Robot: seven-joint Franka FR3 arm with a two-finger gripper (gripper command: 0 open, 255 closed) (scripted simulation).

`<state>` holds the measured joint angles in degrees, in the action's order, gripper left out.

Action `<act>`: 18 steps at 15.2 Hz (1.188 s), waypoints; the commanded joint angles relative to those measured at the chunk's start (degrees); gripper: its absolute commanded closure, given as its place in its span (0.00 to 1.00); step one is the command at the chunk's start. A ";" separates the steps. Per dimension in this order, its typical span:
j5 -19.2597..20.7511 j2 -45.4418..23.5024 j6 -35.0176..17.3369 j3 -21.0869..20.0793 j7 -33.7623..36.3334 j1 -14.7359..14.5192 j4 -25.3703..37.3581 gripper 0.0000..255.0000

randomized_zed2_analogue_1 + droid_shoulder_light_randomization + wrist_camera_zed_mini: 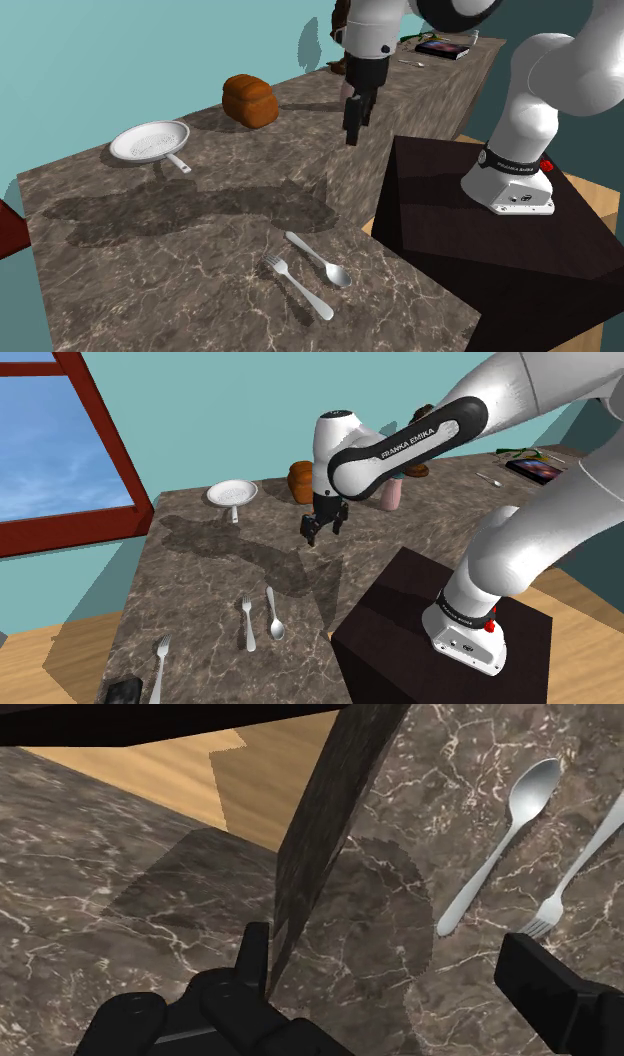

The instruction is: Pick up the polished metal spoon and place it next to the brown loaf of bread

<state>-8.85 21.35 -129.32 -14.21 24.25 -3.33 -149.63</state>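
The gripper (325,528) hangs above the marbled worktop (200,587) near its edge by the dark stand (420,622), its fingers (545,989) spread wide and empty. The shiny spoon (273,614) lies flat on the worktop just beside a fork (248,623) (the two nearly parallel), apart from the gripper. The brown loaf (299,481) sits well away near the teal wall, by a white pan (232,493).

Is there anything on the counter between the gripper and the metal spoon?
No. In the shoulder view, the stretch of counter from the open gripper to the spoon is bare; only the arm's shadow falls across it.
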 commanded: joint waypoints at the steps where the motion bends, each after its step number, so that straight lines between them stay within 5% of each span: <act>1: -1.18 -4.29 -3.79 -1.36 2.85 -0.29 0.42 0.00; 10: -2.92 -25.08 -18.66 -5.44 15.13 -1.85 6.35 0.00; 18: -2.20 -44.05 -27.94 -4.74 25.05 -6.03 16.90 0.00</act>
<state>-10.84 -20.38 -155.82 -19.04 48.31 -8.83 -133.74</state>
